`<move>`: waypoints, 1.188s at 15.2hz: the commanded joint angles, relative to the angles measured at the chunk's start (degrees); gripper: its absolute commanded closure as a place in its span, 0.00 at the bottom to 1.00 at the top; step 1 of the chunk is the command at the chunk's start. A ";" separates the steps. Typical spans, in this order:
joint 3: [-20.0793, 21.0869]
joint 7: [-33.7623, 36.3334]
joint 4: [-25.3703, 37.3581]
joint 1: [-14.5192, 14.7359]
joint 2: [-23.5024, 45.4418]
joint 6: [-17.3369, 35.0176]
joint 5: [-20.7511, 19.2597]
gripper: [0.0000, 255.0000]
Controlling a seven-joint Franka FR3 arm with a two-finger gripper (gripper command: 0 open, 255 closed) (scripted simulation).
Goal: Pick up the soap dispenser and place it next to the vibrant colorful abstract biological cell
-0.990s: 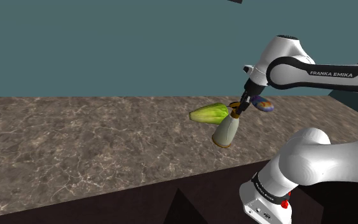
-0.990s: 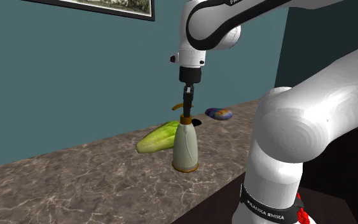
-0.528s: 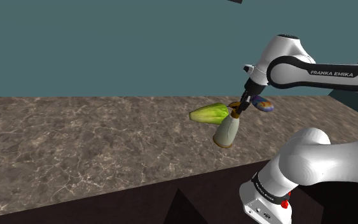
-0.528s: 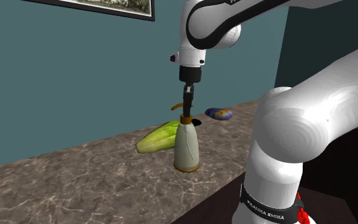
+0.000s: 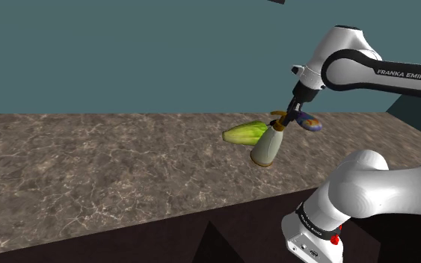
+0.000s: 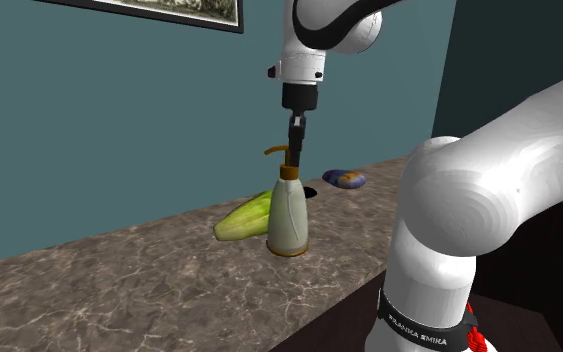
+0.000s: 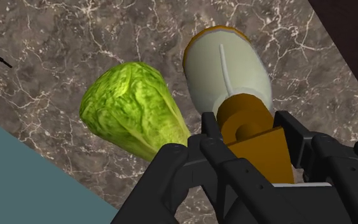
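With gripper (image 7: 252, 130) clamped on the pump of the soap dispenser (image 6: 289, 215), lift clear of the cabbage (image 6: 241, 220), carry upright to the colourful cell (image 6: 345, 179) near the back edge of the table (image 6: 119, 290), lower gently beside

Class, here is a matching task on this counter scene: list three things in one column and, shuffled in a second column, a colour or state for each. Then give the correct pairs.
Things
1. pale soap dispenser bottle with amber pump
2. leafy, elongated cabbage
3. small oval cell model

Colour or state
A. blue with orange patches
B. clasped at its pump by the black gripper
C. green, lying on its side

Pairs: 1-B, 2-C, 3-A
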 commanded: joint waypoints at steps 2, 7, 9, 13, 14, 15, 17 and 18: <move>0.61 -0.10 2.15 0.32 -0.11 -2.25 0.64 1.00; 1.55 -0.31 5.97 0.80 -0.03 -5.96 1.63 1.00; 1.90 -0.40 7.54 0.98 0.11 -7.39 1.99 1.00; 2.55 -0.57 10.80 1.32 0.56 -10.19 2.68 1.00; 2.71 -0.62 11.63 1.40 0.70 -10.88 2.84 1.00; 2.86 -0.67 12.47 1.49 0.85 -11.56 3.00 1.00; 3.15 -0.76 14.17 1.65 1.20 -12.92 3.30 1.00; 3.29 -0.81 15.03 1.72 1.39 -13.59 3.45 1.00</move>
